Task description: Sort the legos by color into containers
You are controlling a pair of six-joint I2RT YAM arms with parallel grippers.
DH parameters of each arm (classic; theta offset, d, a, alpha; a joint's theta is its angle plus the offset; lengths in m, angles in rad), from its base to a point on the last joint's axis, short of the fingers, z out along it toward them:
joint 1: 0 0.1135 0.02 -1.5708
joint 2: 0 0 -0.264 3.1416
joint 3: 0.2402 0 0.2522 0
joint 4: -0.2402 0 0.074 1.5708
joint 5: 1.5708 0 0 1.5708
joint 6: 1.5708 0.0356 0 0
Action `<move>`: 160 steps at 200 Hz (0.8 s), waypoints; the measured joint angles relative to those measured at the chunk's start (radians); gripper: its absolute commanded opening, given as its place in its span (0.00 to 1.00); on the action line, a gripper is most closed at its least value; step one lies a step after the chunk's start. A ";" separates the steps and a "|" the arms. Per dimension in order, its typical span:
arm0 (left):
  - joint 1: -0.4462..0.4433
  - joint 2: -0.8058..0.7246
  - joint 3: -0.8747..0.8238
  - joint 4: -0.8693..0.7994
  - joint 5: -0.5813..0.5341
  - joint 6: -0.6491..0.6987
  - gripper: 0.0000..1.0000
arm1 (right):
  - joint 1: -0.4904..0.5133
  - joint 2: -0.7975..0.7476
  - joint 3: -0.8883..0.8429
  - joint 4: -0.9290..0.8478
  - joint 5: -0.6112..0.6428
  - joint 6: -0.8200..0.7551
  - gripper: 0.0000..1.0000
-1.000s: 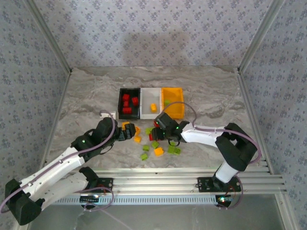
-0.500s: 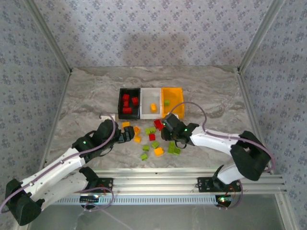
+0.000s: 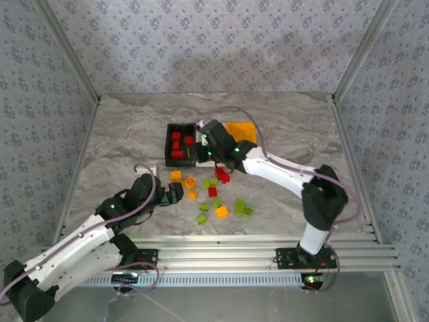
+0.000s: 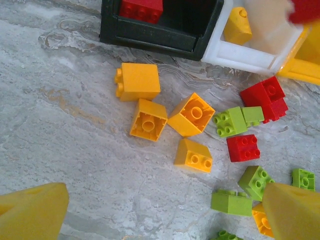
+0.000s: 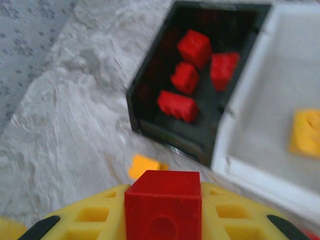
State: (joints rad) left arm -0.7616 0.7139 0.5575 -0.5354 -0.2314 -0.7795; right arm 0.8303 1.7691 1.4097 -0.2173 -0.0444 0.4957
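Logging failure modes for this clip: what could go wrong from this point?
The red brick in the right gripper hangs near where the black bin meets the white bin; an off-centre release might drop it in white. The open left gripper hovers over tightly clustered yellow bricks; closing might catch two.

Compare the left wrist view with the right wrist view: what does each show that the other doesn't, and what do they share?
Left wrist, not right: lime green bricks and loose red bricks on the table. Right wrist, not left: a red brick clamped in the right jaws. Shared: the black bin with red bricks in it, the white bin beside it, one orange-yellow brick inside that.
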 measured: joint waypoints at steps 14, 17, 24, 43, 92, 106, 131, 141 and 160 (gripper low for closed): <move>-0.001 -0.010 -0.003 -0.013 0.007 0.000 0.99 | -0.008 0.101 0.108 -0.003 -0.024 -0.011 0.27; -0.001 -0.012 -0.003 -0.016 0.007 0.000 0.99 | -0.009 0.123 0.131 -0.008 -0.030 -0.012 0.27; -0.003 -0.015 -0.004 -0.023 0.010 0.000 0.99 | -0.014 0.175 0.188 -0.016 -0.041 -0.016 0.27; -0.005 -0.024 -0.005 -0.035 0.021 0.000 0.99 | -0.022 0.291 0.322 -0.045 -0.058 -0.018 0.28; -0.006 -0.026 -0.008 -0.045 0.047 0.000 0.99 | -0.047 0.454 0.520 -0.117 -0.070 0.014 0.48; -0.006 -0.025 -0.011 -0.045 0.054 0.000 0.99 | -0.056 0.467 0.536 -0.122 -0.072 0.033 0.58; -0.007 -0.006 -0.011 -0.045 0.070 0.004 0.99 | -0.071 0.469 0.540 -0.124 -0.076 0.056 0.67; -0.007 0.013 -0.011 -0.043 0.079 0.010 1.00 | -0.076 0.467 0.537 -0.123 -0.076 0.059 0.68; -0.017 0.062 -0.011 -0.033 0.094 0.020 0.97 | -0.080 0.427 0.479 -0.109 -0.072 0.061 0.68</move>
State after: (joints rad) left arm -0.7788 0.7761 0.5465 -0.5686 -0.1371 -0.7597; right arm 0.7502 2.1960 1.8885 -0.3267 -0.1162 0.5571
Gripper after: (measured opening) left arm 0.989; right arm 0.681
